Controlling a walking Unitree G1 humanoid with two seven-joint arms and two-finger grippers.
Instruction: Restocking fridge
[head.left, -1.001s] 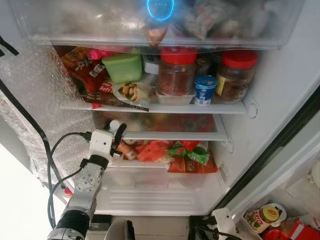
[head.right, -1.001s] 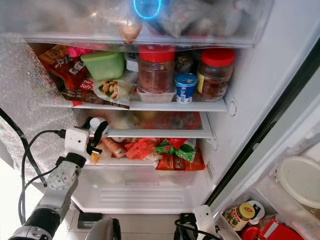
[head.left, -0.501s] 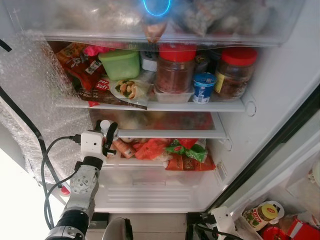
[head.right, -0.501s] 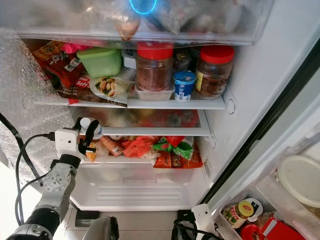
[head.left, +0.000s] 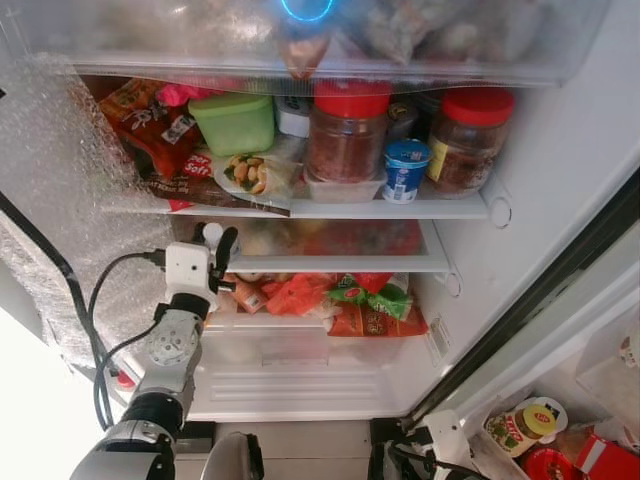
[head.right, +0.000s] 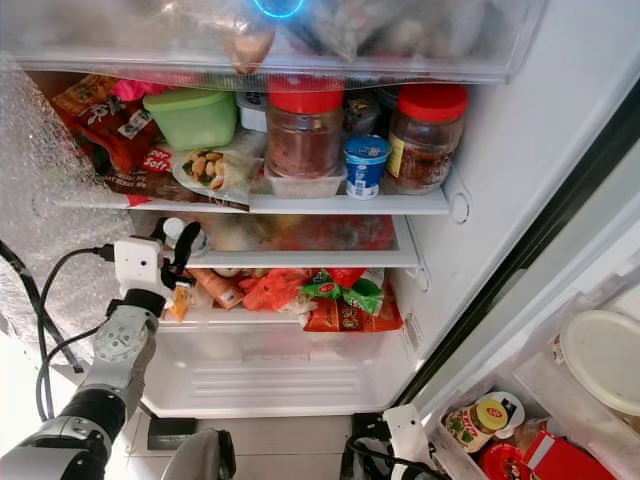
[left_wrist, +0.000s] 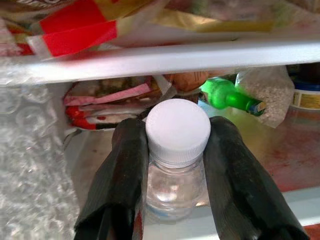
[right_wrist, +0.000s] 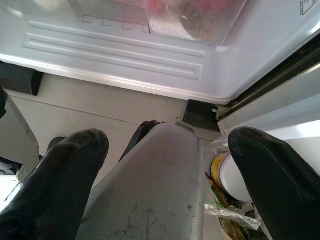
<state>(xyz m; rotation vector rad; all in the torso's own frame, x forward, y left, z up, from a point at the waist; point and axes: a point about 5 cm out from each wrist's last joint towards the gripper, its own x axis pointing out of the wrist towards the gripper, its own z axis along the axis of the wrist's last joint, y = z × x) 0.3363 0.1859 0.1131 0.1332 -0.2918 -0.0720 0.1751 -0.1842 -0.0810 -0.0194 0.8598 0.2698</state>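
A clear plastic bottle with a white cap sits between the black fingers of my left gripper, which is shut on its neck. The gripper holds it upright at the left end of the fridge's middle shelf, just under the upper shelf. Beyond the cap lie a green bottle and some packets. My right gripper hangs low over the floor in front of the fridge, its fingers spread open with nothing held.
The upper shelf carries a green tub, two red-lidded jars, a blue cup and snack packs. Red and green packets lie below. Bubble wrap lines the left wall. Door bins stand at the lower right.
My left gripper, holding the bottle, has moved a little to the left toward the middle shelf's left end. The camera has also shifted.
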